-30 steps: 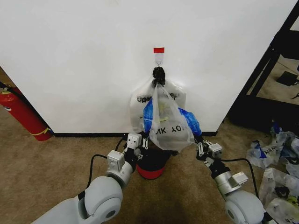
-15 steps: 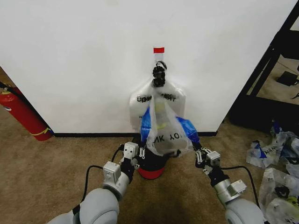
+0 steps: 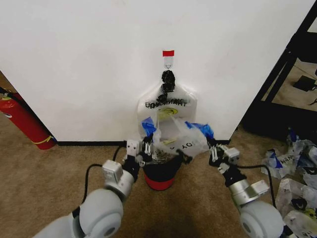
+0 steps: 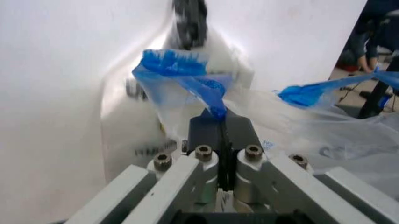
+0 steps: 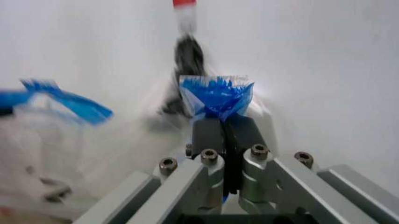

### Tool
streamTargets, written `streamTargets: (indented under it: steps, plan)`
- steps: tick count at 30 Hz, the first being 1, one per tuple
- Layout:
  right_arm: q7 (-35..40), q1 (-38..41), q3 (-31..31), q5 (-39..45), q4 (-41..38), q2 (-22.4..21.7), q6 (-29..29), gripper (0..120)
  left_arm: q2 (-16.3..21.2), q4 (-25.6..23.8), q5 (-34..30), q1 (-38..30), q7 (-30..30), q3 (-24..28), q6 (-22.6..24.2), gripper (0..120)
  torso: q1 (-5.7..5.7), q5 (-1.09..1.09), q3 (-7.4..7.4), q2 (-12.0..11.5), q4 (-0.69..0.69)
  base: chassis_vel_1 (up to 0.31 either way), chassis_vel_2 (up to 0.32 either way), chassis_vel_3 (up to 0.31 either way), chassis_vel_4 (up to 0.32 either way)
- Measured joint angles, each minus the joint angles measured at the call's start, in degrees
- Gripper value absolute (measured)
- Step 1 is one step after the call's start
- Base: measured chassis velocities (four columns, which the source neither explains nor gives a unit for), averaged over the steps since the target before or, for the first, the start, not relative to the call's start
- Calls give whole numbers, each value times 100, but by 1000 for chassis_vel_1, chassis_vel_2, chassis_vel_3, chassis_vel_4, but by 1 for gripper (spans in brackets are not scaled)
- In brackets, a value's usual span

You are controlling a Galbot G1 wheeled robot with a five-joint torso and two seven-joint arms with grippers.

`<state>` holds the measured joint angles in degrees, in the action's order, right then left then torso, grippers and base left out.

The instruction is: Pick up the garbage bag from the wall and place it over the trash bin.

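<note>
The garbage bag (image 3: 174, 140), see-through with blue handles, is stretched low between both grippers, its mouth hanging just above the trash bin (image 3: 161, 171), a black mesh bin with a red base. My left gripper (image 3: 144, 148) is shut on the bag's left blue handle (image 4: 187, 77); in the left wrist view its fingers (image 4: 206, 130) pinch the blue plastic. My right gripper (image 3: 213, 149) is shut on the right blue handle (image 5: 216, 95). On the wall (image 3: 89, 59) behind, the red-topped hook (image 3: 168, 53) holds a see-through white bag (image 3: 168, 101) with a black knot.
A red fire extinguisher (image 3: 22, 121) leans at the wall on the left. A black metal frame (image 3: 290, 69) stands at the right, with several loose plastic bags (image 3: 292, 163) on the carpet beside it. A black baseboard (image 3: 89, 143) runs along the wall's foot.
Both grippers moved up with the garbage bag. The bag's mouth has spread wider. The white bag hangs partly uncovered.
</note>
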<state>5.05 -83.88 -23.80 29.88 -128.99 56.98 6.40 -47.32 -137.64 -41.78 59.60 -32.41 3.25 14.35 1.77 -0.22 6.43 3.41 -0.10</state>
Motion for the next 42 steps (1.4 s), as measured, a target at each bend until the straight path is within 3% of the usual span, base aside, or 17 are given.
streamTargets:
  steps: [7, 13, 19, 25, 38, 42]
  plan:
    - [82, 282, 129, 591, -371, -3, -238, 0, 183, -248, -201, 23, 75, -394, -8, 0, 0, 0, 0, 0, 1, 0, 0, 0, 0]
    - [72, 621, 401, 622, -12, 193, -239, 0, 27, 108, -183, 14, 124, -414, -119, 0, 0, 0, 0, 0, 0, 0, 0, 0, 0]
    - [227, 1209, 967, 858, 748, 674, -220, 0, -355, 965, 82, 76, 158, -349, -424, 0, 0, 0, 0, 0, 2, 0, 0, 0, 0]
    - [234, 1556, 1135, 957, 1090, 913, -160, 0, -552, 1330, 70, 36, 158, -347, -588, 0, 1, 0, 1, 0, 2, 0, 0, 0, 0]
    - [404, 1596, 961, 1570, 467, 693, -338, 0, -871, 1595, 109, -373, 140, 21, -560, 0, 0, -1, 0, 0, -1, 0, 0, 0, 0]
    - [343, 1441, 1126, 1442, 605, 927, -295, 0, -811, 1828, 198, -347, 185, -24, -679, 0, 0, 0, 0, 0, -1, 0, 0, 0, 0]
